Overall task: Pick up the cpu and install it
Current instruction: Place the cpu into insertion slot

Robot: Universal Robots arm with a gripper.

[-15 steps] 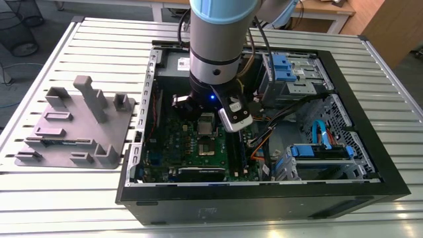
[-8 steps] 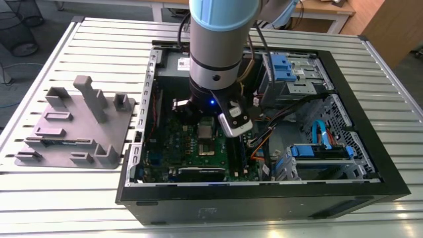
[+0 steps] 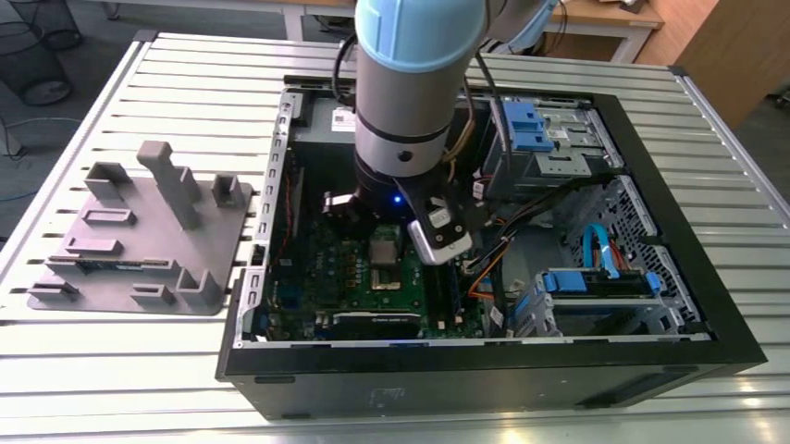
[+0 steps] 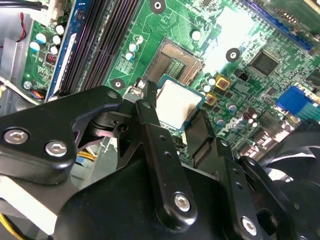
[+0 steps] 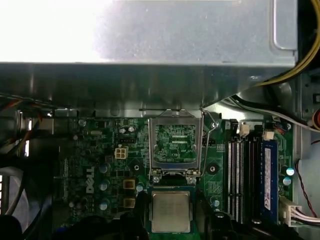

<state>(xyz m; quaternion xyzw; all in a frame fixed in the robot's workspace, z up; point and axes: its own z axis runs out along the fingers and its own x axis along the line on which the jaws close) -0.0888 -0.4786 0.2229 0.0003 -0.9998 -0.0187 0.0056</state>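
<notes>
— Pincer (image 4: 177, 114) first: how does it stand?

— Clamped on the cpu (image 4: 179, 102). In the second wrist view its two black fingers (image 4: 155, 145) press against opposite edges of the chip. The dull silver top faces up, with a thin rim showing around it.

— And where is the cpu relative to the board?

— It is held over the green motherboard (image 4: 250, 35), just beside the open socket (image 4: 172, 62) with its dark centre. Whether it touches anything beneath it, I cannot tell. In the first wrist view the cpu (image 5: 171, 211) lies right next to the hinges of the metal frame (image 5: 175, 145). The memory slots (image 5: 242, 175) run alongside, a little apart.

— What about the wider scene?

— In the exterior view the arm (image 3: 408, 92) hangs from the upper middle of the frame into the open computer case (image 3: 494, 361). The case takes up the middle of the frame and the exterior view's right. A grey holder tray (image 3: 136, 231) lies flat on the slatted tabletop (image 3: 124, 370) at the exterior view's left, just beside the case, with its plastic blocks standing upright.
</notes>
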